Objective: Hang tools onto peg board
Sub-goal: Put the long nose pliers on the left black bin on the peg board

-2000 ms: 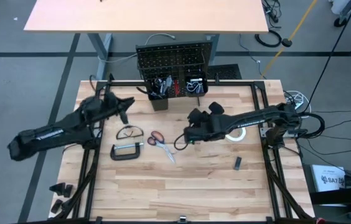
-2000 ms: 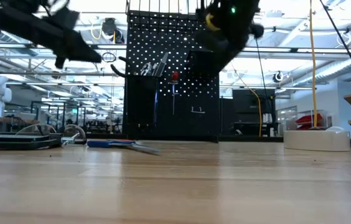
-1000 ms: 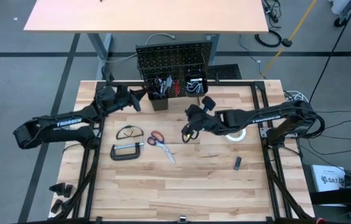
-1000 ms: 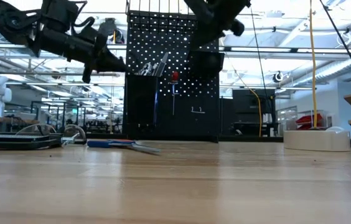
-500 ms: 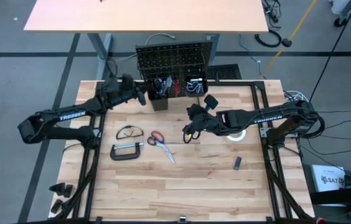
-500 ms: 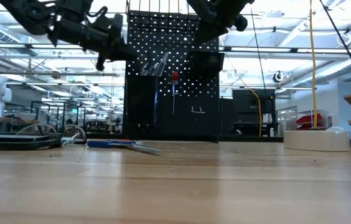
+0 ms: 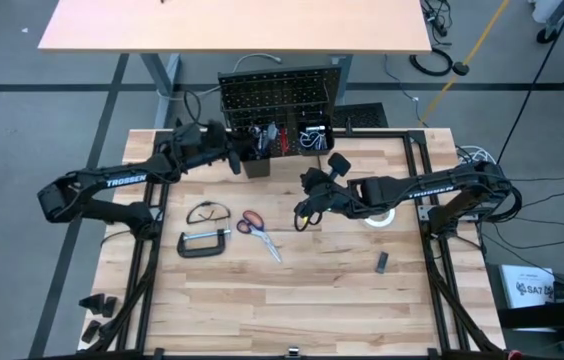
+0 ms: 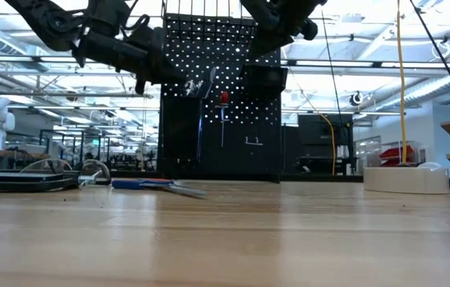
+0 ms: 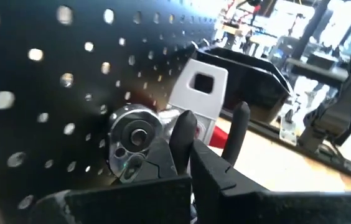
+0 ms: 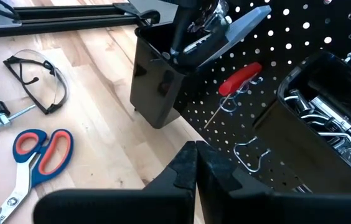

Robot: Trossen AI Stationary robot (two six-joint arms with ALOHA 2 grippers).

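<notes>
Left gripper [image 7: 234, 158]: I read its fingers as pressed together with nothing between them; it hangs right at the left bin, close against the peg board [image 7: 277, 95].
Left wrist camera: fingers [image 9: 185, 134] closed in front of a ratchet wrench [image 9: 132, 140] head, with the perforated panel just behind it.
Right gripper [image 7: 305, 212]: fingers together, holding nothing, hovering over bare tabletop in front of the board, just right of the scissors [image 7: 254, 224].
Peg board: upright at the table's far edge, two black bins mounted on its face.
Left bin [image 10: 160, 78]: several tools standing in it, among them a blue-grey level [image 10: 238, 31].
Red screwdriver [image 10: 238, 84]: hanging on the panel between the bins.
Right bin [image 10: 325, 130]: holds small metal bits.
Safety glasses [image 7: 207, 212]: lying on the table [image 7: 292, 300], left of the scissors.
C-clamp [image 7: 204, 243]: flat on the table, near side of the glasses.
Tape roll [image 7: 380, 216]: on the table, partly under the right arm.
</notes>
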